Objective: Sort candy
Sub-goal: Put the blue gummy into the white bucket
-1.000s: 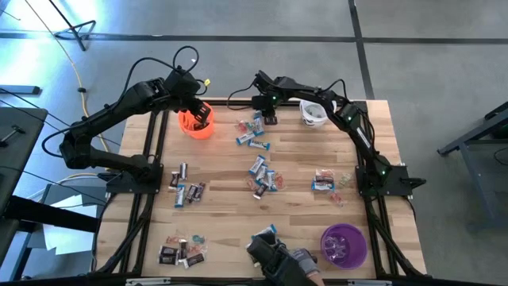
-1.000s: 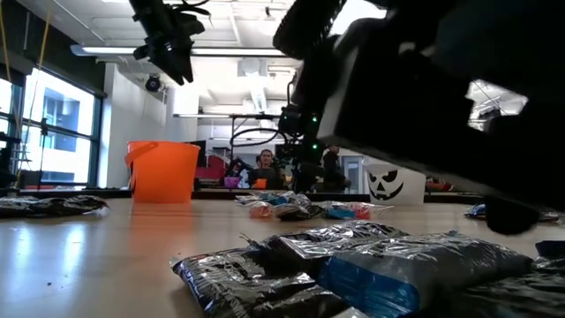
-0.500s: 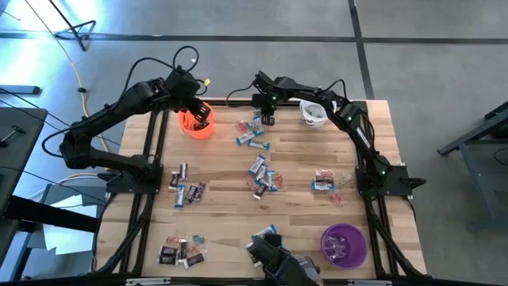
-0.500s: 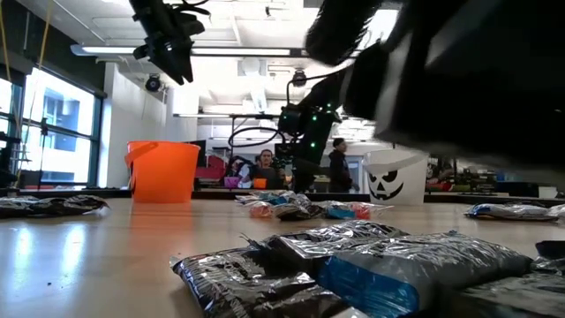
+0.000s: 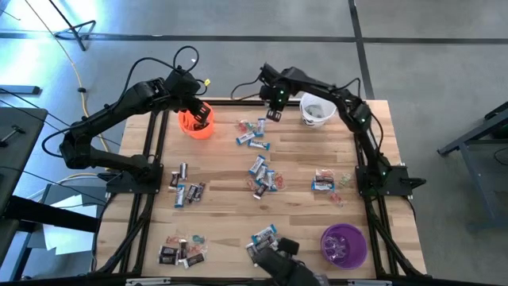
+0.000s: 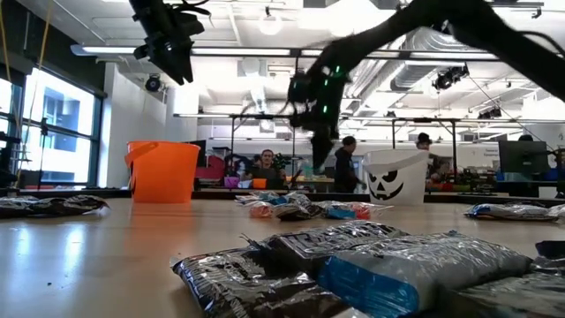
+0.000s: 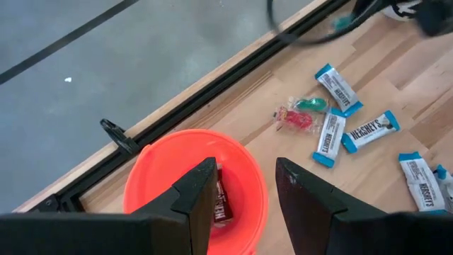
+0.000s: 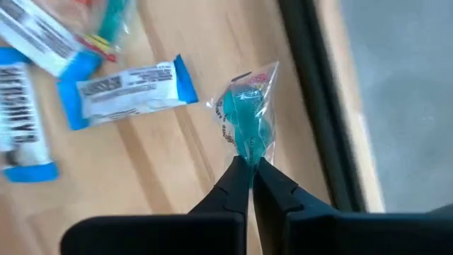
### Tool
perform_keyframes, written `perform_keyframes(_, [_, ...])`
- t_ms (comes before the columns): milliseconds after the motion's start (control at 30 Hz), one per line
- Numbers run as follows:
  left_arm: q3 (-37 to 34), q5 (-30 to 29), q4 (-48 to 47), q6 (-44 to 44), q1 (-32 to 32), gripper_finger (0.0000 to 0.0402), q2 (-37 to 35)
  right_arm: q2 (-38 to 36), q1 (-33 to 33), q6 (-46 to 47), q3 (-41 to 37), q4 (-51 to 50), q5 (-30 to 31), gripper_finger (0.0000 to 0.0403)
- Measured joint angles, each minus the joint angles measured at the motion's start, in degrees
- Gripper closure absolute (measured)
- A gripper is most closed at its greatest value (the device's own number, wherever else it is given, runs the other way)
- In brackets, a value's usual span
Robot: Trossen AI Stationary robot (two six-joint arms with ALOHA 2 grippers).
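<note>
— What's hard to make out?
— From above, the right gripper (image 5: 277, 112) near the white cup (image 5: 316, 111) hides its catch. Its wrist view shows the fingers pressed together on a teal candy (image 8: 246, 117), lifted over the wooden table (image 5: 222, 171).
— And the left gripper (image 7: 242, 185)?
— Fingers spread, empty, above the orange cup (image 7: 145, 195); one dark candy (image 7: 221, 202) lies inside.
— The rest?
— Candy piles (image 5: 261, 176) scattered on the table, a purple cup (image 5: 343, 245) at the near edge. The low view shows people (image 6: 267, 163) in an office behind.
</note>
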Motion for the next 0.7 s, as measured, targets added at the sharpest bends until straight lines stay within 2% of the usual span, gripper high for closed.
perform_keyframes(167, [0.0,0.0,0.0,1.0,0.0,0.0268,0.0,-6.6,0.9,0.8,0.1,-4.6,3.9,0.0402])
perform_keyframes(433, [0.0,0.0,0.0,1.2,0.0,0.0268,0.0,-16.4,1.3,0.9,0.1,-14.5,17.2,0.0403])
perform_keyframes(533, [0.0,0.2,0.0,1.2,0.0,0.0268,0.0,-19.2,0.3,2.3,0.1,-18.5,18.9,0.0403])
perform_keyframes(700, [0.0,0.2,0.0,1.5,0.0,0.0268,0.0,-20.1,-3.4,5.0,0.2,-23.2,18.3,0.0403])
